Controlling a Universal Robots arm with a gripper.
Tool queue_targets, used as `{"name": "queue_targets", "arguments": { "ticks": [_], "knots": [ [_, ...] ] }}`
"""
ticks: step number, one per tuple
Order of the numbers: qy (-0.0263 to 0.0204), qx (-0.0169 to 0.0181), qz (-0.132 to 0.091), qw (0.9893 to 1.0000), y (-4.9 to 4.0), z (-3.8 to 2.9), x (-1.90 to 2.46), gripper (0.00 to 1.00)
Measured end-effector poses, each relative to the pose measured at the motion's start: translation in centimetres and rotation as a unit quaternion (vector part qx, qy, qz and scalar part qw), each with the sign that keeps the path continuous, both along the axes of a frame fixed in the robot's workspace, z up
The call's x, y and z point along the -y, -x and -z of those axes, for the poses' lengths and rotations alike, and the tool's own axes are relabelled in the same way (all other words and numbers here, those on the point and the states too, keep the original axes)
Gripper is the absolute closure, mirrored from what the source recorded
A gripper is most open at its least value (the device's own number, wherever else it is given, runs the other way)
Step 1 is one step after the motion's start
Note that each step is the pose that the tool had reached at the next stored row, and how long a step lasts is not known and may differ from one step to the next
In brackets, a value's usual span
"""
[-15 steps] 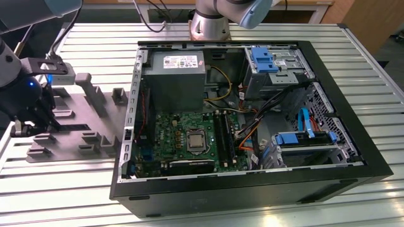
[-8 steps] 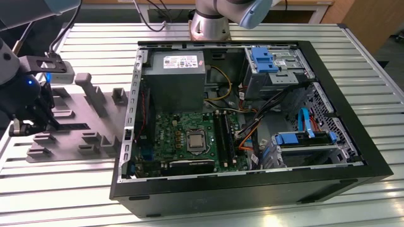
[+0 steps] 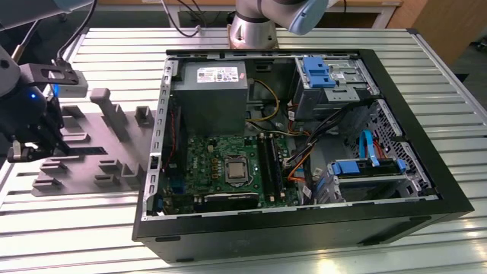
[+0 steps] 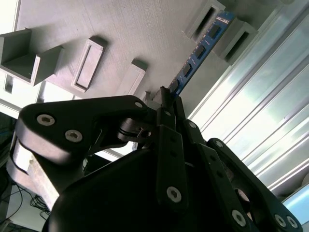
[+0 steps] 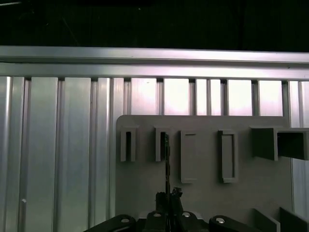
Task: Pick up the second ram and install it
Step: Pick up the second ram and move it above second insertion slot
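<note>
The tool (image 4: 166, 99) is pinched tight on one end of the second ram (image 4: 200, 48). The ram is held on its thin edge, its far end above two blocks near the edge of the gray holder (image 4: 96, 29) on the tabletop (image 4: 251, 111).

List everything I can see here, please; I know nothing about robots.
table: one, silver slatted metal, under everything
computer case: one, black, open, on the table
motherboard: one, green, inside the case
power supply: one, grey, inside the case
drive brackets: two, bright blue, inside the case
holder tray: one, grey, exterior view's left
second ram: one, blue-green, on edge in the gripper, above the tray
robot arm: one, silver-grey, base behind the case
end effector: one, black, closed on the second ram's end
</note>
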State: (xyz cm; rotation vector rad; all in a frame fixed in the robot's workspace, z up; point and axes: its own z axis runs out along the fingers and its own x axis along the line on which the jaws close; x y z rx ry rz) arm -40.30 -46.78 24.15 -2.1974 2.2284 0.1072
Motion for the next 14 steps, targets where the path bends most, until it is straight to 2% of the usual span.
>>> {"name": "queue_targets", "arguments": {
  "ticks": [14],
  "knots": [
    [0.0,0.0,0.0,1.0,0.0,-1.18,0.0,0.86]
  ]
}}
